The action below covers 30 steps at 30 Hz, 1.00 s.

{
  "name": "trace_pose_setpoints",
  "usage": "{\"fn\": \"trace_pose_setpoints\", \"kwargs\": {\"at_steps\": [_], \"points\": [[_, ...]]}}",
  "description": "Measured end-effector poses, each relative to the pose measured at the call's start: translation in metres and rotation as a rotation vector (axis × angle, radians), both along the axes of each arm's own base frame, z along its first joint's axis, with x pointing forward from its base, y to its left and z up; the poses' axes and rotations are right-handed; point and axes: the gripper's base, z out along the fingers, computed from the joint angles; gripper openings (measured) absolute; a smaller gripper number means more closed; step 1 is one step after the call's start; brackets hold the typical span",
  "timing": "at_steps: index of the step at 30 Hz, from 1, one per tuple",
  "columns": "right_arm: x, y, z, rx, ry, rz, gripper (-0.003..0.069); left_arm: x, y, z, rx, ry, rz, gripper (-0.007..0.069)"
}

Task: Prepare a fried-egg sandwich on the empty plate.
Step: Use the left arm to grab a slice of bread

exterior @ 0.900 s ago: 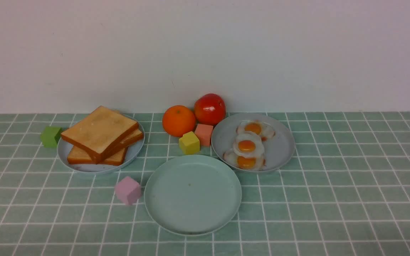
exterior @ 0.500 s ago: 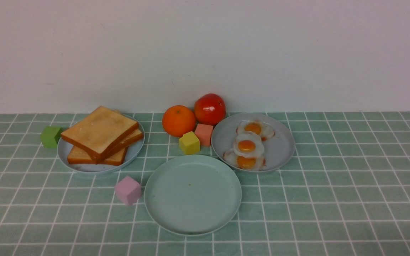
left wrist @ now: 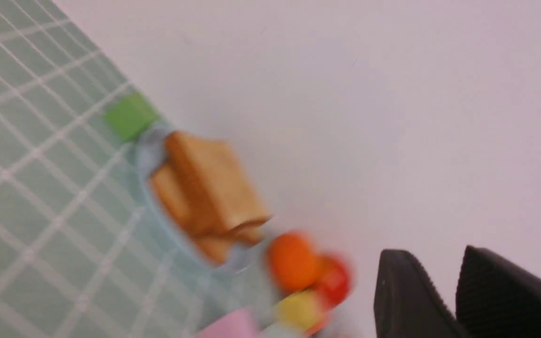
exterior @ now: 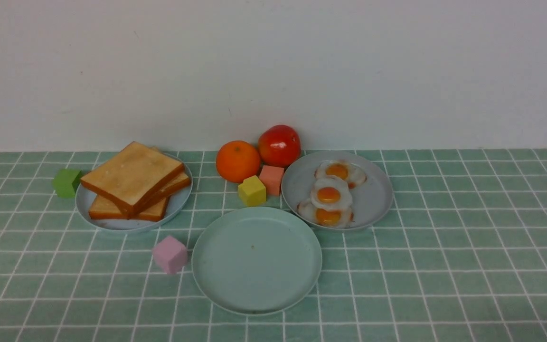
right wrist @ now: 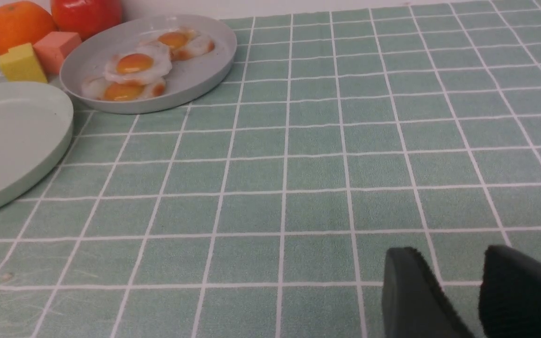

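Three plates: one mint plate (exterior: 257,285) and two grey-blue plates (exterior: 373,199). Three toast slices (exterior: 133,175), three fried eggs (exterior: 329,194), four cubes (exterior: 170,254), one orange (exterior: 238,161) and one red fruit (exterior: 279,145).

Left gripper (left wrist: 432,257): two matte black fingers (left wrist: 404,300), broad and wedge-shaped with rounded tips, their surfaces finely ribbed. Right gripper (right wrist: 449,256): a matching pair of matte black fingers (right wrist: 411,300) with the same blunt rounded tips and a fine serrated texture along the inner edges.

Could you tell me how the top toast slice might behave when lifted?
The top toast slice looks thick with straight edges, so probably stiff. It rests tilted on the slices beneath, so a push could slide it.
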Motion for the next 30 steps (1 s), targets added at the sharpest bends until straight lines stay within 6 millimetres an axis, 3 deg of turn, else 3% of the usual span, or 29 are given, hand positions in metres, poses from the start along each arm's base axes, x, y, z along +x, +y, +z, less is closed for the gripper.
{"fn": "trace_pose_setpoints", "kwargs": {"at_steps": [3,7,8,9,11,16,18,25,28,30], "points": [[0.0,0.0,0.0,0.0,0.0,0.0,0.0239,-0.002,0.0,0.011,-0.039,-0.037,-0.001,0.0195],[0.0,0.0,0.0,0.0,0.0,0.0,0.0239,-0.007,-0.005,0.039,0.114,-0.016,-0.053,0.0195],[0.0,0.0,0.0,0.0,0.0,0.0,0.0239,-0.007,-0.01,0.062,0.252,0.058,-0.104,0.0195],[0.0,0.0,0.0,0.0,0.0,0.0,0.0239,-0.005,-0.011,0.07,0.296,0.104,-0.129,0.0195],[0.0,0.0,0.0,0.0,0.0,0.0,0.0239,-0.002,-0.014,0.077,0.368,0.184,-0.177,0.0195],[0.0,0.0,0.001,0.0,-0.006,-0.001,0.0239,0.03,-0.032,0.11,0.667,0.537,-0.495,0.0195],[0.001,0.001,0.001,0.034,-0.015,-0.005,0.0239,0.043,-0.042,0.117,0.731,0.581,-0.589,0.0195],[0.003,0.006,0.01,0.512,-0.089,-0.055,0.0239,0.081,-0.065,0.113,0.845,0.617,-0.713,0.0197],[0.004,0.005,0.018,0.736,-0.154,-0.086,0.0239,0.111,-0.073,0.108,0.911,0.683,-0.72,0.0133],[0.003,0.007,0.022,0.77,-0.151,-0.074,0.0233,0.126,-0.076,0.106,0.951,0.719,-0.719,0.0058]]}}
